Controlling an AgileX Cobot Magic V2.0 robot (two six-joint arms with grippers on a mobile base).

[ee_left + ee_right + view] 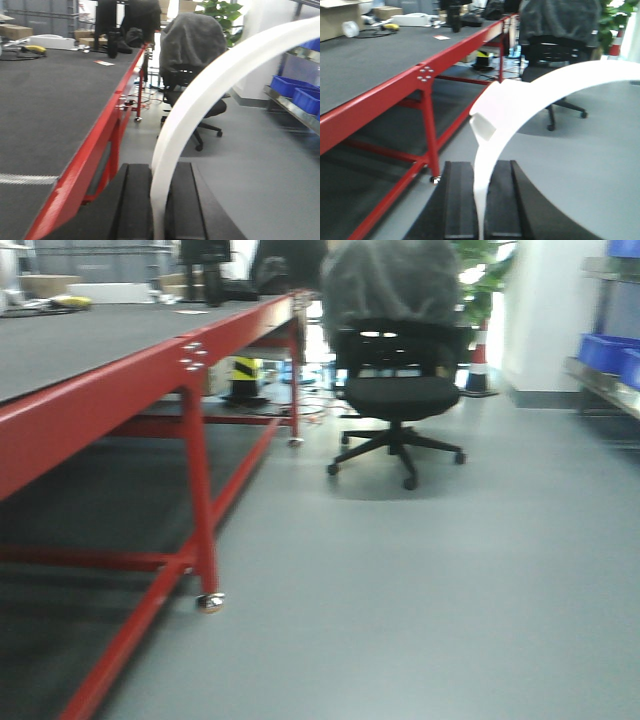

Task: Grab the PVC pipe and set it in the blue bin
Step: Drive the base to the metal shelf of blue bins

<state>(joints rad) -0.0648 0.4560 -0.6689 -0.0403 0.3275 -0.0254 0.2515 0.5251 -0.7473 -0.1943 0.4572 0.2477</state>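
In the left wrist view my left gripper (159, 171) is shut on a slim white curved PVC pipe (200, 95) that arcs up and to the right out of the jaws. In the right wrist view my right gripper (482, 169) is shut on a white curved pipe (530, 95); its squared end (487, 114) shows just above the jaws. I cannot tell whether it is one piece or two. Blue bins (603, 350) sit on a metal shelf at the right and also show in the left wrist view (287, 86). Neither gripper shows in the front view.
A long red-framed table (110, 390) with a grey top runs along the left, with a leg on a small metal foot. A black office chair (397, 390) draped with a grey cover stands ahead on the grey floor. A traffic cone (478, 365) stands behind it.
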